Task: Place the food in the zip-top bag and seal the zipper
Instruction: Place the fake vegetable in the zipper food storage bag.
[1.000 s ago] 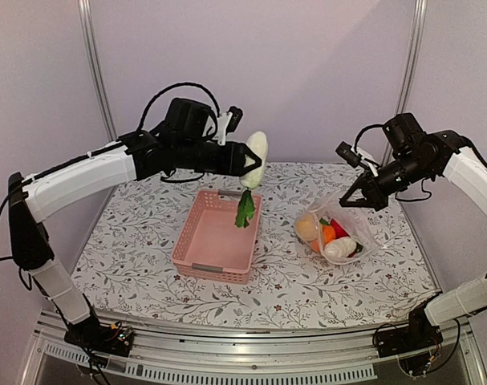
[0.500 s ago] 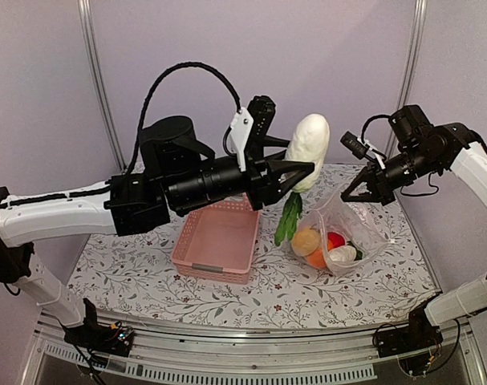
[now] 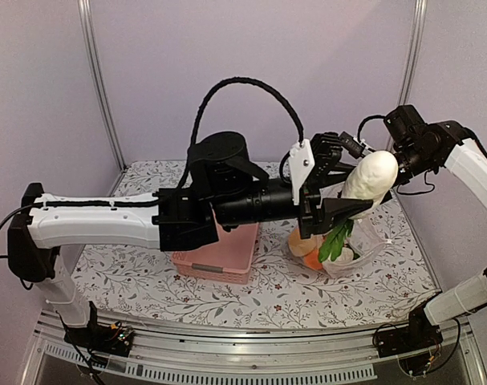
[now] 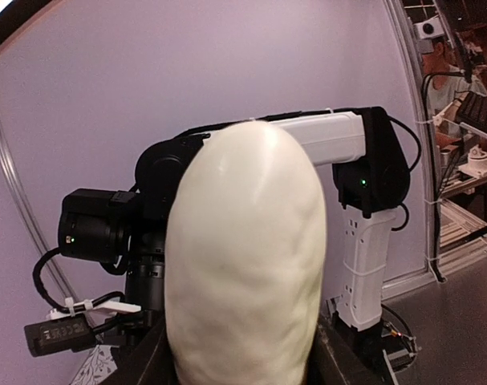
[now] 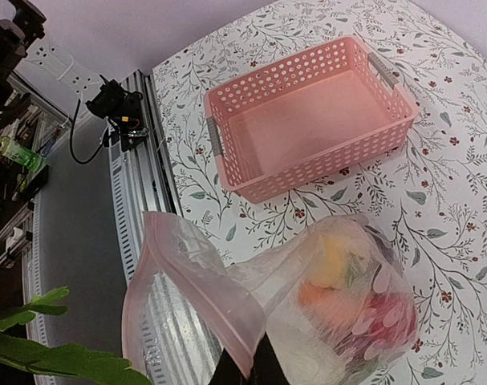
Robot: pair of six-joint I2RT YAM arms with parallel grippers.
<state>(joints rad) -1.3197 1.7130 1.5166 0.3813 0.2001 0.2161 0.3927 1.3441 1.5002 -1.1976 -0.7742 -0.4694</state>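
Left arm [image 3: 243,207] over pink basket [image 5: 307,120], radish [image 3: 371,176] over zip-top bag [image 5: 339,297]

Pale lilac wall panels [image 3: 147,64] are enclosing the workspace on three sides, with slim silver metal posts [image 3: 99,80] running up the corners. A white cloth-covered counter [image 3: 131,265] printed with grey sprigs and small red flowers is filling the middle, a ribbed aluminium rail [image 3: 227,365] bordering its near edge. Beyond that edge, a grey floor [image 5: 75,241] is showing.
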